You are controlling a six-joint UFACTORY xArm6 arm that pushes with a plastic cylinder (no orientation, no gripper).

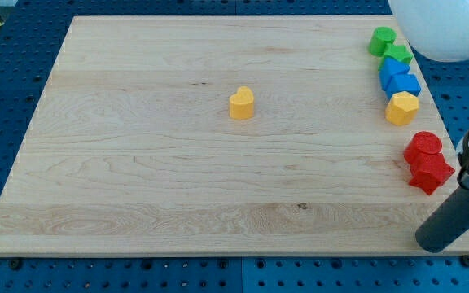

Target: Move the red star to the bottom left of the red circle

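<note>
Pale wooden tabletop (pixel 177 179). Red star-shaped block (pixel 430 172) at the view's right edge, touching the red circular block (pixel 422 147) from below, slightly rightward. Dark rod tip (pixel 435 242) near, below the star, apart. No pincer fitted; state not applicable. Task unfinished: star still needs shifting leftward, to the circle's lower left.

one raised view facing down, whole board (pixel 177 163).
</note>
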